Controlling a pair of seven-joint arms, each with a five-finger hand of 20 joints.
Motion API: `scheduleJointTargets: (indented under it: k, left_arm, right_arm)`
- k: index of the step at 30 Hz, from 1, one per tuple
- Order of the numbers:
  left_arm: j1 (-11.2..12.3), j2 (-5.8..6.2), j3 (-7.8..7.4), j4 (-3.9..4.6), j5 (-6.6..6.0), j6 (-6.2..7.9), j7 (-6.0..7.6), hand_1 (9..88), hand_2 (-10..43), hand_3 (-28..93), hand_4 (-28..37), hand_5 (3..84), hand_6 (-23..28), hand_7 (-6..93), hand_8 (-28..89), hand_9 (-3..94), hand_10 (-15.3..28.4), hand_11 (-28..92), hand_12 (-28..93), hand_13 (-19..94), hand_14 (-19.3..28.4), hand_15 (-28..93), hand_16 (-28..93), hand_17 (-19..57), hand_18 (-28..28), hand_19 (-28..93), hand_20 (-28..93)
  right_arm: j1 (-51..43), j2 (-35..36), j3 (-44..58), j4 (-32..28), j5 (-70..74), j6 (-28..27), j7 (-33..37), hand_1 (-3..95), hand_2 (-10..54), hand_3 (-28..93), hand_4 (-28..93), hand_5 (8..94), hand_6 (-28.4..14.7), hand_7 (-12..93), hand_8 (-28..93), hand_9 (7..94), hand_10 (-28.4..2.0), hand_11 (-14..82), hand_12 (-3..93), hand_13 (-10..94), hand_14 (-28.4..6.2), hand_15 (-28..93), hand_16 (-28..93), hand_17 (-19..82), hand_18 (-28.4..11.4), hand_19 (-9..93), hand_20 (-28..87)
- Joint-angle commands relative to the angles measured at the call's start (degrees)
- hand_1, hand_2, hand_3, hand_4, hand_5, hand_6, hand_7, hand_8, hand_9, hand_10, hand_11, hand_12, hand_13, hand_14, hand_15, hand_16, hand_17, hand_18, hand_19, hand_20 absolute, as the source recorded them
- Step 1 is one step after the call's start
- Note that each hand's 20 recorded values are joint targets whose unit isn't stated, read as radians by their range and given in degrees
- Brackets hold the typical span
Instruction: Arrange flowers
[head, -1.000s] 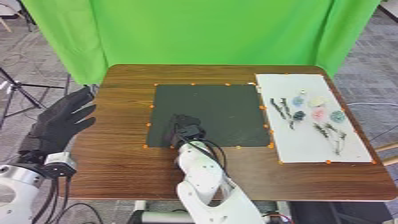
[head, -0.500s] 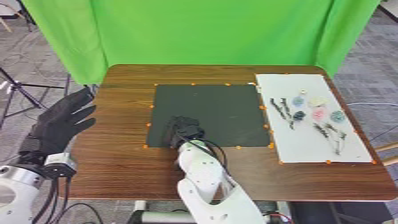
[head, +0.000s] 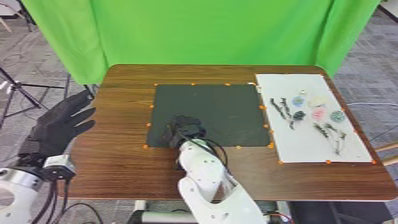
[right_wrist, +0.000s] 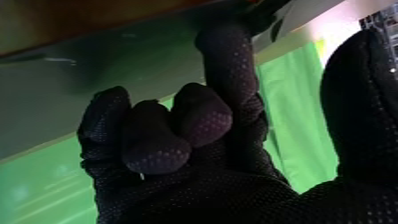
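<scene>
Flowers are lying off to the right of the robot's right hand (head: 187, 128), across the dark mat (head: 209, 105).
Over on the white sheet (head: 300, 150), the pink flower (head: 319, 113), teal flower (head: 338, 116) and pale blue flower (head: 298, 101) are sitting close together, with dark twigs (head: 282, 108) along the mat side and leafy sprigs (head: 332, 136) nearer the robot, their stems running mostly lengthwise. That right hand is hovering over the mat's near-left part, fingers nearly closed and grasping nothing, thumb well away; it's looking like the nearer choice for a sideways reach. The left hand (head: 60, 120) is waiting unclenched beside the table's left edge (head: 92, 117).
</scene>
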Motion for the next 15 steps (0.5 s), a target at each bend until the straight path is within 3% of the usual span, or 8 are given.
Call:
scheduleJointTargets:
  k: [1,4,6,11,15]
  left_arm:
    - [4.19,-2.25,-1.78,-1.18,0.25,2.03,2.33,20.1,-2.8,70,-28.3,20.9,0.9,20.7,-10,16.9,8.7,11,20,14,10.8,14,8,-10.9,18.3,36,10]
    - [7.57,-3.22,-4.43,-2.22,0.38,1.07,1.5,20.2,-2.8,70,-28.3,20.9,0.9,20.7,-10,16.8,8.7,11,20,14,10.7,14,8,-10.9,18.3,36,10]
    - [9.4,-4.32,-5.42,-2.86,0.36,2.08,2.51,20.1,-2.7,70,-28.3,20.8,0.9,20.6,-10,16.7,8.6,11,20,14,10.8,14,8,-10.9,18.3,36,10]
    - [10.7,-5.43,-6.44,-3.32,0.57,2.04,3.22,20.0,-2.7,70,-28.3,20.9,0.9,20.7,-10,16.8,8.6,11,20,14,10.8,14,9,-10.9,18.2,36,10]
    - [10.77,-6.04,-6.41,-3.48,0.54,2.01,3.2,20.0,-2.7,70,-28.3,20.9,0.9,20.9,-10,16.8,8.6,11,20,14,10.8,14,9,-10.9,18.2,36,10]
  right_arm:
    - [-0.91,2.27,0.79,-1.54,1.6,-3.14,1.01,14.8,-9.5,77,-27,62.5,-3.4,59,-14,66.7,-13.4,66.5,56.1,64,-13.0,88,39,23,-23.8,81,48]
    - [-1.18,3.94,0.89,-4.24,3.38,-2.76,0.56,13.2,-9.2,77,-27,55.3,-6.1,59,-17,58.5,-14.7,67.0,54.1,59,-14.2,88,37,21,-24.1,79,49]
    - [-0.75,5.81,0.87,-5.77,5.77,-1.87,0.41,12.6,-8.6,77,-27,51.3,-7.6,57,-18,54.4,-16.8,66.5,53.4,56,-15.0,87,36,19,-24.5,78,49]
    - [-1.33,11.79,2.06,-10.07,10.9,-0.85,-4.07,14.7,-4.6,80,-24,46.1,-7.9,53,-18,47.3,-19.1,65.1,51.8,50,-16.6,86,34,15,-24.0,74,50]
    - [-2.03,16.57,2.62,-13.0,13.93,-0.77,-10.26,21.1,3.9,91,-16,46.4,-5.3,52,-19,43.4,-18.2,64.3,49.5,45,-16.1,85,32,9,-24.0,66,49]
